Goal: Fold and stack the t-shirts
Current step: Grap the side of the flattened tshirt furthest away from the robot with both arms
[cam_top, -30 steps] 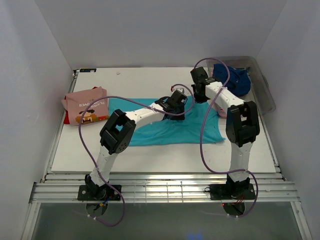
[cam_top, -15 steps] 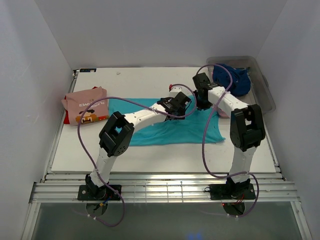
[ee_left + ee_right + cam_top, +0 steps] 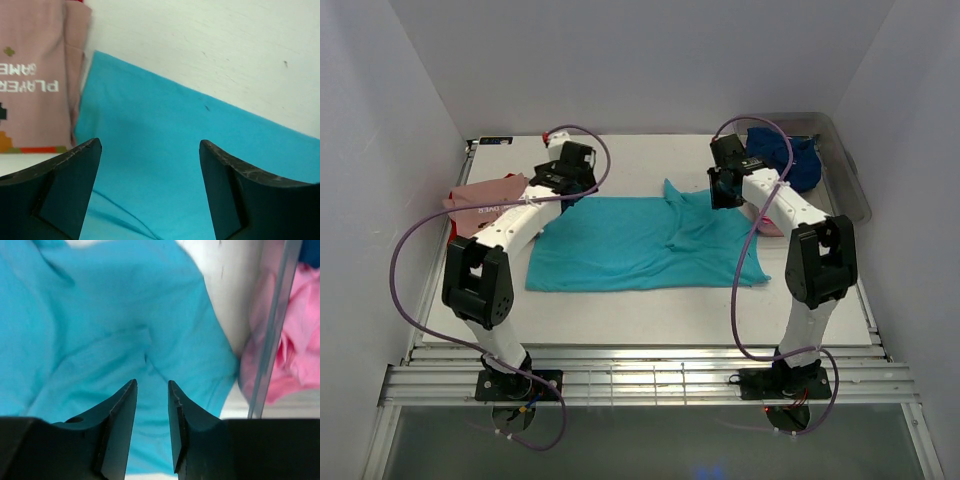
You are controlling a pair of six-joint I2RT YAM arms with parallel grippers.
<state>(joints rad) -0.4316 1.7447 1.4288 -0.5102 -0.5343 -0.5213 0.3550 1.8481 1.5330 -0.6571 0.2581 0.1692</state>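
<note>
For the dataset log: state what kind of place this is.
Likely a lab robot workcell: plain white walls box in a white table, two bolted arms over a turquoise t-shirt, a clear tub.

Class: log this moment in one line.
turquoise cloth t-shirt: spread out | left pincer: open, over its far left corner | right pincer: narrowly open, empty, over its right part | salmon-pink printed t-shirt: folded

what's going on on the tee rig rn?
Mid-fold on the turquoise t-shirt, spread on the table with cloth bunched up near its far right side. The left claw hangs open over the shirt's far left corner; the right claw, narrowly open, hangs over the right side. Neither grips anything. A folded salmon-pink t-shirt sits at left; a navy tee and a pink tee wait in the tub.
</note>
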